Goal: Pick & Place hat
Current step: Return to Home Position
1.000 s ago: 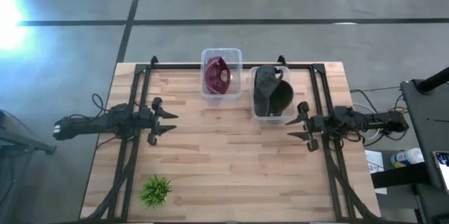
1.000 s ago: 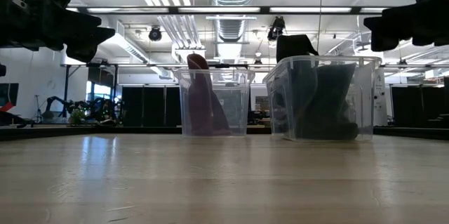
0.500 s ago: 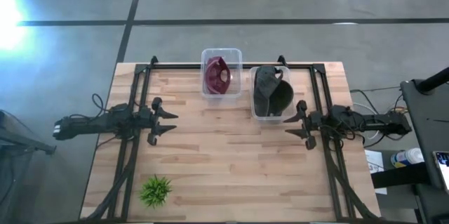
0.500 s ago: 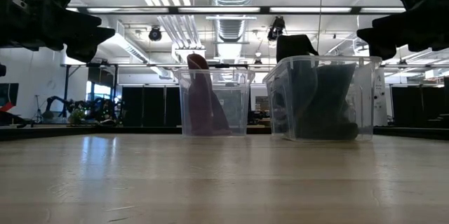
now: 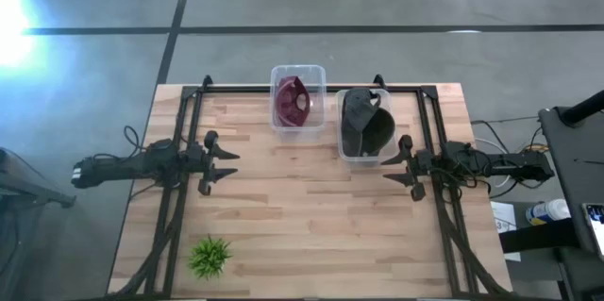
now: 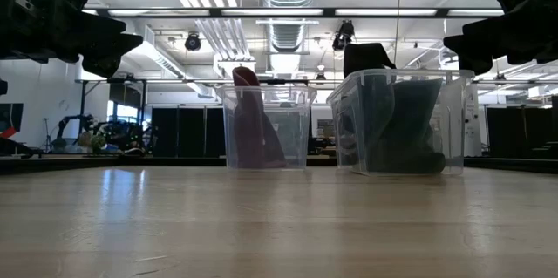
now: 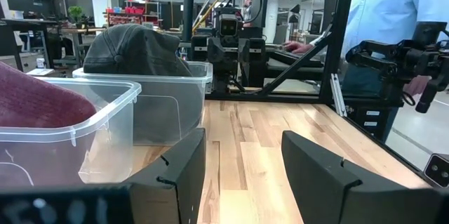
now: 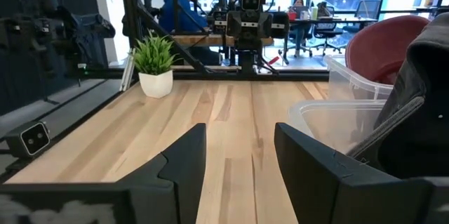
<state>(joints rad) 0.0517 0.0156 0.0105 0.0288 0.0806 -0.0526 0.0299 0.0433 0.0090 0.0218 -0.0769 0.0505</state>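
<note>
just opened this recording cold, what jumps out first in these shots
Seen from above, two clear bins stand side by side at the top edge of the table: the left bin holds a red cap, the right bin holds black caps. The left gripper and right gripper hover open and empty at either side, and a small green plant sits near the lower left corner.

The table (image 5: 311,216) lies open centrally; bins (image 5: 276,103) block its far edge, a plant (image 5: 209,256) its near-left corner.

Two matte-black arms (image 5: 142,162), angular black fingers (image 7: 179,171)
</note>
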